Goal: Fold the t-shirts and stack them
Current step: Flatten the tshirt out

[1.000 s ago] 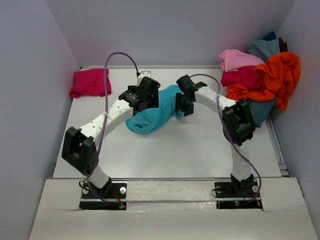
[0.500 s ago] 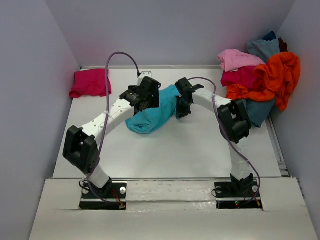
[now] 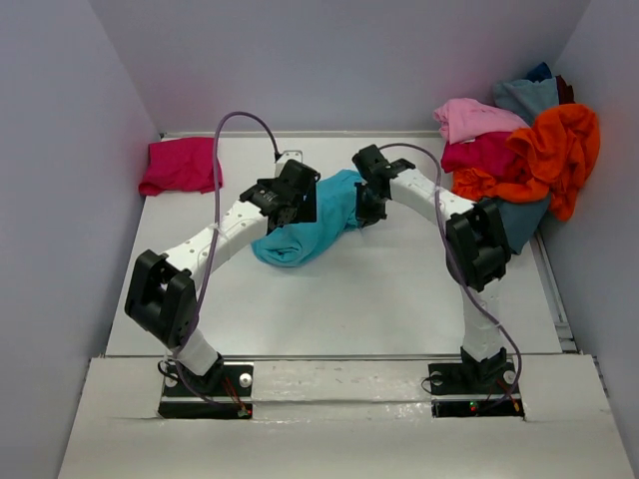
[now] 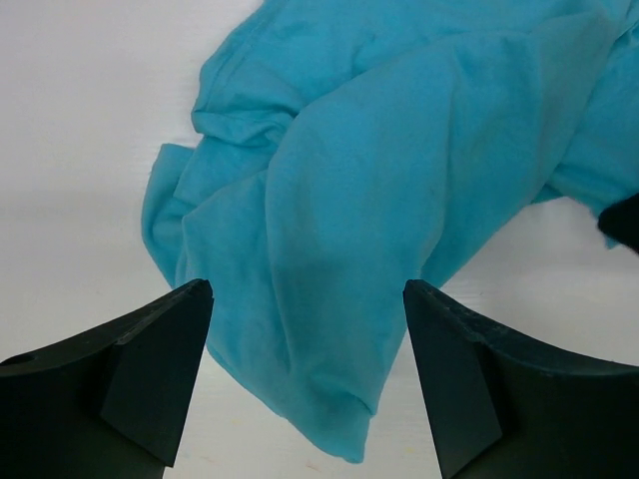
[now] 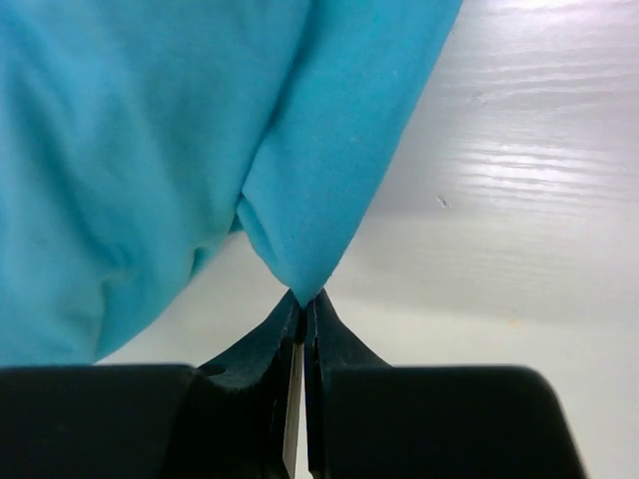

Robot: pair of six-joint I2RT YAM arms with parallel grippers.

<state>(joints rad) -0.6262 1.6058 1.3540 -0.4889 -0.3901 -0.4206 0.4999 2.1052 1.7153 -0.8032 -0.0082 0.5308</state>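
Since a second ago, the right end effector [image 5: 303, 299] has closed completely, pinching a fold of the one turquoise t-shirt [image 3: 300, 239], which lies crumpled in the middle of the worktop [image 3: 379, 289]. Over that shirt's left part the left end effector [image 4: 308, 291] hovers, spread wide and gripping nothing. Far left of the turquoise shirt lies one folded magenta t-shirt [image 3: 182, 165]. Far right of it, a heap shows at least four more: one light pink shirt [image 3: 469, 118], one crimson shirt [image 3: 479, 155], one orange shirt [image 3: 554, 150] and one dusty blue shirt [image 3: 524, 95].

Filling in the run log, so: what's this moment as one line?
right gripper: shut on turquoise t-shirt edge | left gripper: open over it | magenta t-shirt: far-left corner | t-shirt pile: far-right corner
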